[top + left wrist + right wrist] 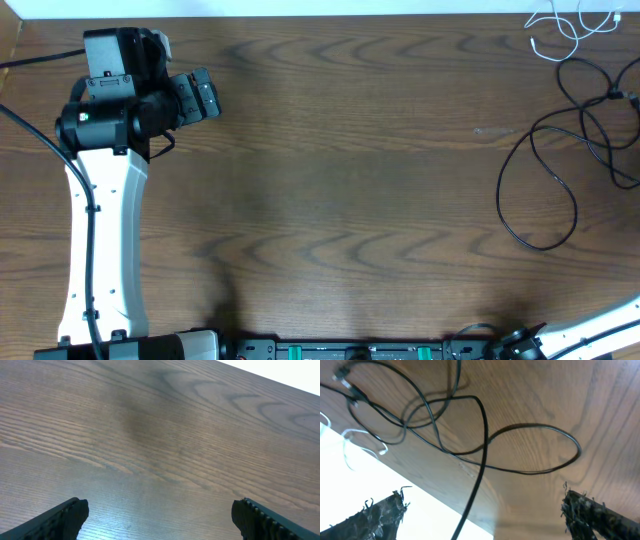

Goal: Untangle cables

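The black cable (pixel 540 190) lies in loose overlapping loops at the table's right side. The thin white cable (pixel 570 25) is curled at the far right corner, partly over the table edge. In the right wrist view the black cable (pixel 482 425) loops over the wood, and one strand runs down across the table edge between the fingers of my right gripper (pixel 482 507). That gripper is open and touches nothing. A bit of the white cable (pixel 367 433) shows at the left. My left gripper (pixel 205 95) (pixel 160 510) is far off at the back left, open over bare wood.
The left arm (pixel 100 230) stretches along the table's left side. Part of the right arm (pixel 600 325) shows at the front right corner. The arm bases (pixel 350 350) line the front edge. The table's far edge (pixel 300 12) runs along the top.
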Robot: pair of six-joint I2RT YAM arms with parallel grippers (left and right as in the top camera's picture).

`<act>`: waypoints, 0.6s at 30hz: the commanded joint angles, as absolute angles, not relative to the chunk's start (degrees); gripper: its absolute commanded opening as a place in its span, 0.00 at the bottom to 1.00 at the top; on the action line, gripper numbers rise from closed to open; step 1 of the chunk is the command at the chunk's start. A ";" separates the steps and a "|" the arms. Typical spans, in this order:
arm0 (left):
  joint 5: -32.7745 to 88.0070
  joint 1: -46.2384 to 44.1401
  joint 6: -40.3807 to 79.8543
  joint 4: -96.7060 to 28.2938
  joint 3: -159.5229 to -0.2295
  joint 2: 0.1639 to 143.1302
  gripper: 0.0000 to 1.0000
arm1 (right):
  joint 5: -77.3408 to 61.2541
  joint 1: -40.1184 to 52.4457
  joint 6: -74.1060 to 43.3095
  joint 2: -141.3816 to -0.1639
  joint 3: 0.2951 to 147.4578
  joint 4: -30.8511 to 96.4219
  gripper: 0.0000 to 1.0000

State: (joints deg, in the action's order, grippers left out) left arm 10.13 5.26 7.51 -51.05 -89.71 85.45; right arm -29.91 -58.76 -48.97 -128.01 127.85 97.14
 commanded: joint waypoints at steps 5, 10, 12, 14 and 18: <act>9.80 5.43 7.64 -51.18 -89.67 85.84 0.96 | -16.64 -56.05 -49.80 -128.16 127.76 97.34 0.98; 9.78 5.43 7.64 -51.05 -89.67 85.84 0.96 | -4.67 -51.09 -48.95 -128.16 127.70 96.90 0.99; 9.78 5.43 7.64 -50.92 -89.67 85.84 0.96 | -5.56 -48.84 -39.92 -128.16 127.70 94.32 0.99; 9.78 5.43 7.64 -50.92 -89.67 85.86 0.96 | -9.17 -46.35 -28.69 -128.16 127.72 90.39 0.99; 10.00 5.41 7.64 -50.98 -89.67 86.08 0.96 | -21.47 -40.66 -9.58 -128.16 127.72 84.03 0.99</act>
